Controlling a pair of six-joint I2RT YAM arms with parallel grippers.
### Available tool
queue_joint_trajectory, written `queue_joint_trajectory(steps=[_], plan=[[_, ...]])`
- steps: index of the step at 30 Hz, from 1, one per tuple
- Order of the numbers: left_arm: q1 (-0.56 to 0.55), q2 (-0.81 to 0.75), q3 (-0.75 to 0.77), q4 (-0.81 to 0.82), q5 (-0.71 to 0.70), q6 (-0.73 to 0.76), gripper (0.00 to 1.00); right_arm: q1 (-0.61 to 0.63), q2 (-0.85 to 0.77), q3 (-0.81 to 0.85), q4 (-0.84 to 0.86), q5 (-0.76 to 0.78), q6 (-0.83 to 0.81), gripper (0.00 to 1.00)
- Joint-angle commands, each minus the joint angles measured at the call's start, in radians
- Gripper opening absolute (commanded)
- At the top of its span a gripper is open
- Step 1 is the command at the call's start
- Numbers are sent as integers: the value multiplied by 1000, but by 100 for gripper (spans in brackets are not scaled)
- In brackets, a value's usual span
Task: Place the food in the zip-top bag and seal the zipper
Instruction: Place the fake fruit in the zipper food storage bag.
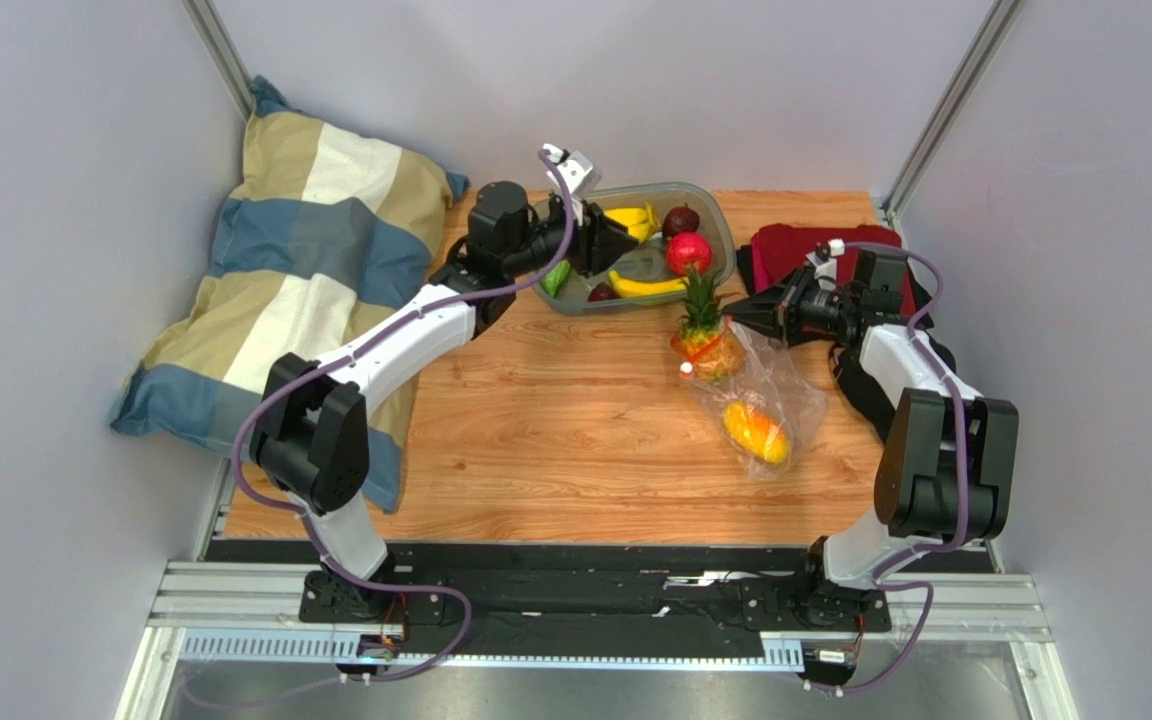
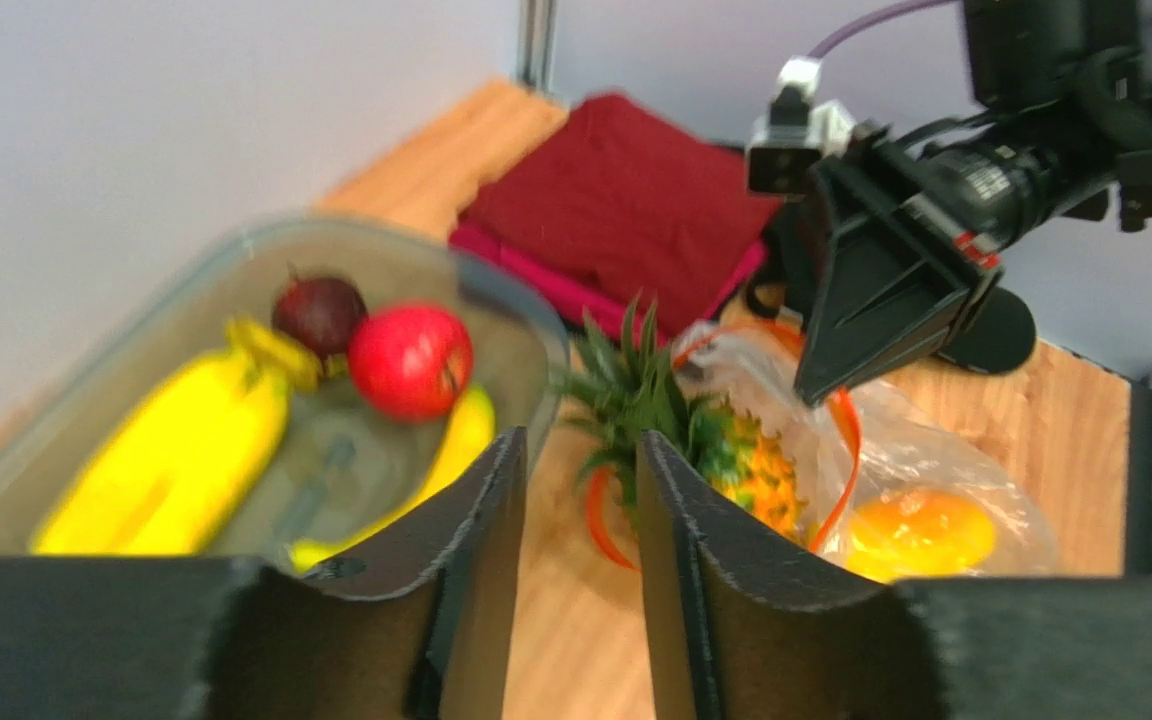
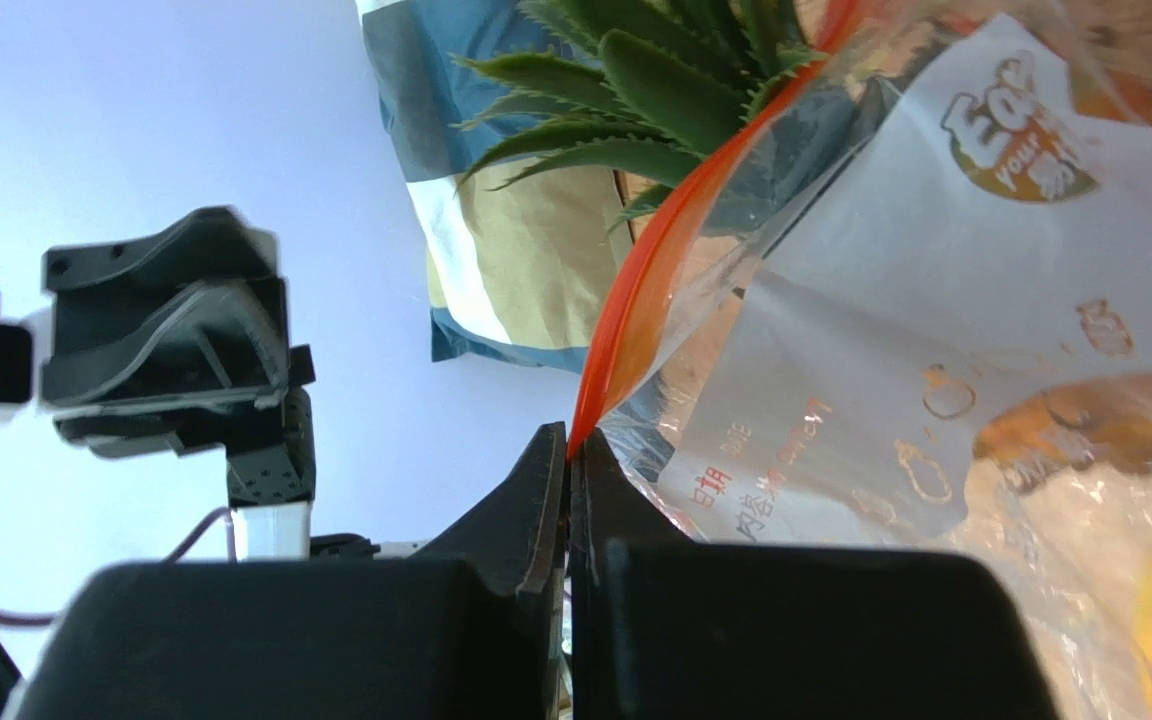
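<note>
Top external view shows the zip-top bag (image 1: 785, 383) lying right of centre on the bench (image 1: 537, 435), its mouth toward the top of the frame. It is thin, crinkly film, so I judge it light, limp and slippery. The stiffer zipper (image 3: 630, 293) looks the sound place to take it. The right fingers (image 3: 530, 503) do just that, pinched tight on the orange strip. The left fingers (image 2: 480, 510) stand a narrow gap apart with nothing between them, poised by the tray (image 2: 334, 473) at upper centre.

The food (image 1: 645, 284) looks smooth, hard and light, and the round pieces are apt to roll. I would grip those across the middle.

- **In the bag:** one mango (image 1: 757, 432) inside, and one pineapple (image 1: 705, 342) in the mouth with its crown sticking out.
- **In the tray:** two bananas (image 2: 162, 450), one red fruit (image 2: 409, 360), two purple fruits (image 2: 319, 311) and one green piece (image 1: 557, 278), likely cucumber.
</note>
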Motion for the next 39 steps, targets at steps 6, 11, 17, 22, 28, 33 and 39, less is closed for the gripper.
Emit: queue_joint_trajectory(steps=[6,11,17,22,28,33,39], plan=[[-7,114,-45,-200,68,-338,38,-56,12,70,-390,-2,-409,0],[-41,197,-12,-199,63,-423,40,-96,17,68,-557,63,-561,0],[-69,315,76,-232,45,-507,41,-102,32,68,-599,94,-617,0],[-87,352,111,-215,34,-524,51,-103,49,81,-599,94,-619,0],[-95,444,228,-226,51,-612,79,-103,61,82,-593,80,-610,0],[-129,515,307,-224,59,-644,99,-102,55,79,-585,77,-605,0],[-167,581,413,-310,10,-656,99,-100,55,71,-586,72,-610,0]])
